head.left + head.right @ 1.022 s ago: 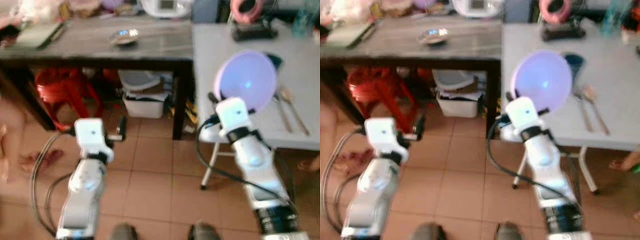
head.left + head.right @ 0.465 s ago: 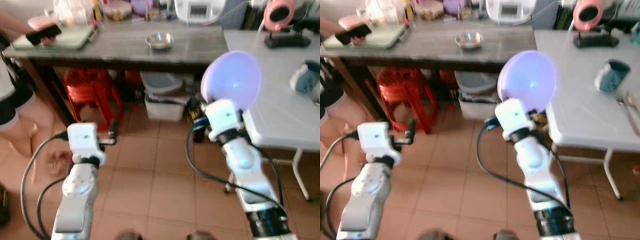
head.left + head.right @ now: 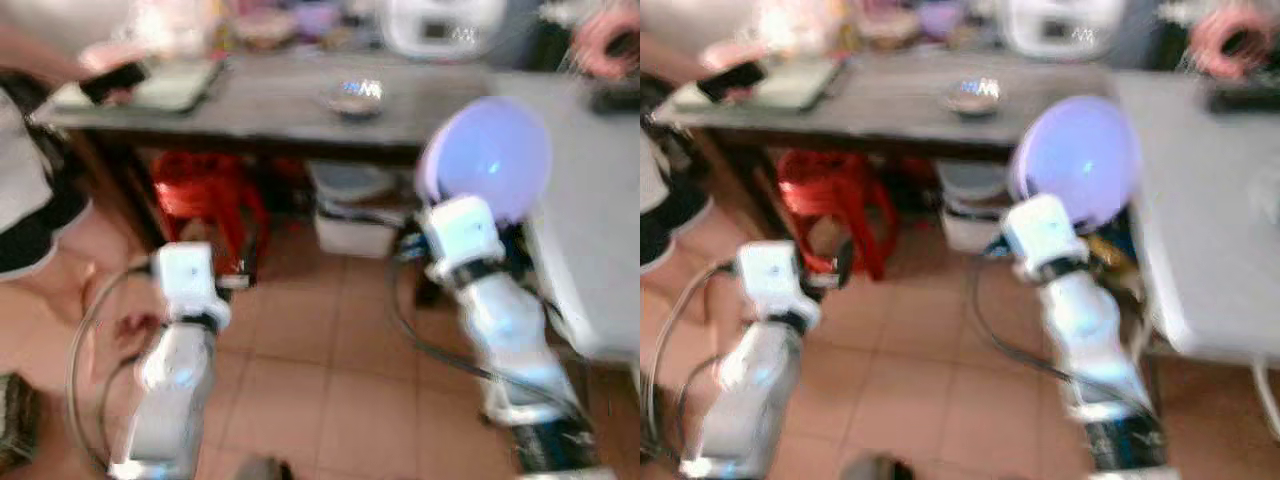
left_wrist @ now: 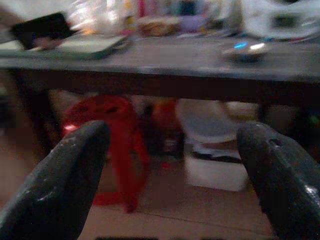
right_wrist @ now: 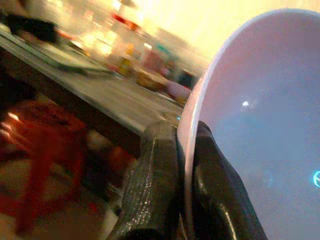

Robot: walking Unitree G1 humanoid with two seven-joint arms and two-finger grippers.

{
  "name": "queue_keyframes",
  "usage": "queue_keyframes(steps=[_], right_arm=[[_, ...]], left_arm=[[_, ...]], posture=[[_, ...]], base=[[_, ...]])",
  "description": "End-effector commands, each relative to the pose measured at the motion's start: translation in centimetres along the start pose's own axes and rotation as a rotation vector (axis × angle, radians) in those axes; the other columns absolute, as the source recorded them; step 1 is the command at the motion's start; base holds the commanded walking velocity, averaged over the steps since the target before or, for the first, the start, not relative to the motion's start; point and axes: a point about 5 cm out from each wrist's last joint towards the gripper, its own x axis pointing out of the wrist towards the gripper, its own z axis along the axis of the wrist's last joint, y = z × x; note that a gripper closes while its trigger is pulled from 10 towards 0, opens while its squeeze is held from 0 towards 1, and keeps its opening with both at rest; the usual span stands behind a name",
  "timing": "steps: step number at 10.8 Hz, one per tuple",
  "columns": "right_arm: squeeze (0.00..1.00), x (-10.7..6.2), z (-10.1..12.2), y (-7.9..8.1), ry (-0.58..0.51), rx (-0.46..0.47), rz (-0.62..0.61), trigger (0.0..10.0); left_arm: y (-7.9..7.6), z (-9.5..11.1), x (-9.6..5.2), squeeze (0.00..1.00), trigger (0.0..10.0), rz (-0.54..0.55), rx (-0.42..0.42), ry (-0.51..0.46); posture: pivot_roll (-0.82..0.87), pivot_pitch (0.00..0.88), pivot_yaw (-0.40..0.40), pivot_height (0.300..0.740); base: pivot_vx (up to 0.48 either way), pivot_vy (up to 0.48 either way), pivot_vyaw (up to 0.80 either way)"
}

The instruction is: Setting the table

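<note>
My right gripper (image 5: 186, 170) is shut on the rim of a pale purple bowl (image 3: 490, 160), one finger on each side of the rim (image 5: 157, 190). It holds the bowl tilted up over the tiled floor, by the corner of the white table (image 3: 600, 210). The bowl (image 5: 260, 125) looks empty. My left gripper (image 4: 170, 185) is open with nothing between its fingers (image 4: 55, 190), low in front of a red stool (image 3: 205, 200). A small metal bowl (image 3: 352, 97) sits on the dark table (image 3: 270, 110) ahead.
A person (image 3: 30, 170) stands at the left end of the dark table, with a hand on a phone (image 3: 115, 80). White bins (image 3: 360, 200) and the red stool stand under the table. A white appliance (image 3: 440, 25) and clutter line its back. The picture is blurred.
The camera has shifted and blurred, and less of the white table shows. My right gripper still holds the purple bowl. The left gripper stays open.
</note>
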Motion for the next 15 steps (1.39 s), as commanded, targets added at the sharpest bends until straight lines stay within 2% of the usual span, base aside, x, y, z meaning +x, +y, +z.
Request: queue_keyframes(steps=[1, 10, 13, 15], right_arm=[[0.0, -0.2, 0.2, -0.9, -0.01, -0.02, -0.02, 10.0], [0.0, 0.0, 0.3, -0.6, -0.018, -0.015, -0.012, 10.0], [0.0, -0.9, -0.5, -0.4, 0.029, 0.083, -0.035, 10.0], [0.0, -0.6, 0.1, -0.2, -0.005, 0.042, -0.001, 10.0]], left_arm=[[-0.4, 0.3, 0.1, 0.0, 10.0, -0.012, 0.003, -0.012], [-1.4, 0.7, 0.2, 0.0, 10.0, -0.069, 0.038, -0.041], [-1.4, 0.6, -0.2, 0.0, 10.0, -0.073, 0.045, -0.04], [-1.5, 0.8, 0.0, 0.0, 10.0, -0.07, 0.046, -0.049]], posture=[[0.01, 0.066, 0.057, 0.74], [0.01, 0.064, 0.063, 0.74], [0.01, 0.071, 0.062, 0.74], [0.01, 0.07, 0.063, 0.74]], base=[[0.48, 0.0, 0.0], [0.48, 0.0, 0.0], [0.48, 0.0, 0.0], [0.48, 0.0, 0.0]])
